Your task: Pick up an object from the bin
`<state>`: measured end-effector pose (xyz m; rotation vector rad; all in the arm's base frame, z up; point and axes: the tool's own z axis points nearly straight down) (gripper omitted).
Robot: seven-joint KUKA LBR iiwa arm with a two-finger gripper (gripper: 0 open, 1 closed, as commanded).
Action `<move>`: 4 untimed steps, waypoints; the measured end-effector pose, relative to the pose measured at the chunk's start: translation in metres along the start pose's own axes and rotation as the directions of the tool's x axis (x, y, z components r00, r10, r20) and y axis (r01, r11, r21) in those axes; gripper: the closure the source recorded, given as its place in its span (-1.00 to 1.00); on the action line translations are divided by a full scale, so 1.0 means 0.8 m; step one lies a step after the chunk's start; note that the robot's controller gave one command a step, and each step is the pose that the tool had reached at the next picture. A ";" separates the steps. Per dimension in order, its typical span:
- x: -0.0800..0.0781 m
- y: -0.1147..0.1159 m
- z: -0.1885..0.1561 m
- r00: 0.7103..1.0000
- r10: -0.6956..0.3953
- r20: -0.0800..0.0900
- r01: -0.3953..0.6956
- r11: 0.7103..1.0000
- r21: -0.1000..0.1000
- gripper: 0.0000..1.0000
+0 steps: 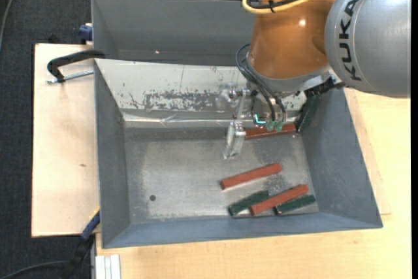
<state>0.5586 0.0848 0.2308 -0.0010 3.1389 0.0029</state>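
1. Claw (247,124) hangs low in the far right part of the bin (111,160), tucked beneath the orange cover (287,29) on the wrist of the arm (375,29), which comes in from the right. It sits close to the scuffed far wall (176,100).
2. We cannot tell whether the claw is apart or together, because the cover and the cables below it hide most of it.
3. Right under the claw lies a red-brown bar (269,131), long and flat, running left to right along the foot of the far wall. Its left end meets the claw's silvery metal. We cannot say whether the bar is clamped or only touched.
4. Just right of that bar, a dark green bar (307,113) stands tilted against the right wall, with its lower end near the red-brown bar's right end.
5. Nearer to us and apart from the claw, a lone red stick (251,177) lies flat on the bin floor. It is slanted, so its right end points farther away.
6. Towards the near right corner we see a small heap. A second red stick (281,198) lies slanted there, with a left green stick (248,204) and a right green stick (295,204) touching it on either side.
7. All three in the heap lie flat, near the near wall and well apart from the claw.
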 end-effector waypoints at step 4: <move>0.082 -0.102 0.016 0.984 -0.176 0.010 0.176 0.984 0.003 1.00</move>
